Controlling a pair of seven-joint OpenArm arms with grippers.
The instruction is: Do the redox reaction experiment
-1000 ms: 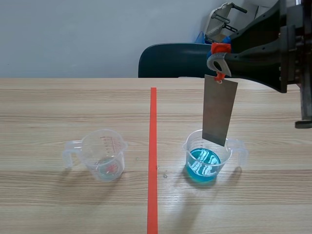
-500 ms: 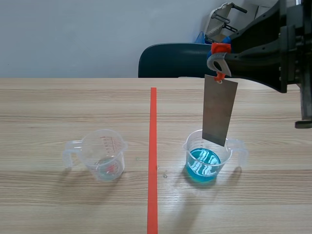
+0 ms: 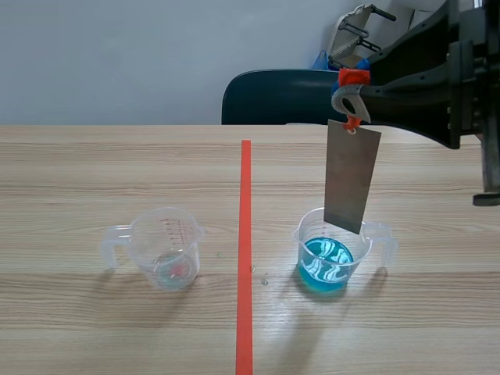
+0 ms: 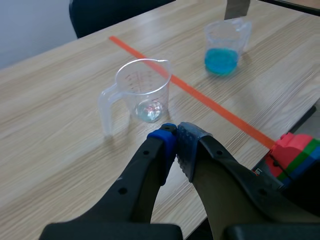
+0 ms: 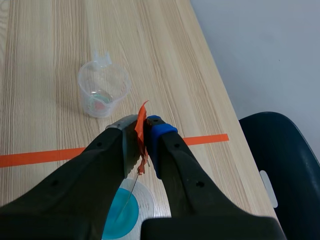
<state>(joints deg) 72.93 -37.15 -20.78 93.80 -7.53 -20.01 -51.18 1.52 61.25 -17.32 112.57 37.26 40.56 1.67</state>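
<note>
A grey metal plate (image 3: pixel 352 178) hangs upright from an orange tag, and my right gripper (image 3: pixel 351 90) is shut on that tag high over the table. The plate's lower edge sits at the rim of the beaker of blue liquid (image 3: pixel 332 254), above the liquid. From the right wrist view, the orange tag (image 5: pixel 142 112) is pinched in the right gripper (image 5: pixel 142 125), with the blue beaker (image 5: pixel 125 212) right below. A clear, nearly empty beaker (image 3: pixel 168 248) stands left of the tape line. My left gripper (image 4: pixel 176 137) is shut on nothing, hovering short of the clear beaker (image 4: pixel 142 90).
An orange tape line (image 3: pixel 245 250) runs down the table's middle between the two beakers. A dark blue chair (image 3: pixel 277 98) stands behind the far edge. Coloured blocks (image 4: pixel 295 152) sit off the table's near edge beside the left gripper.
</note>
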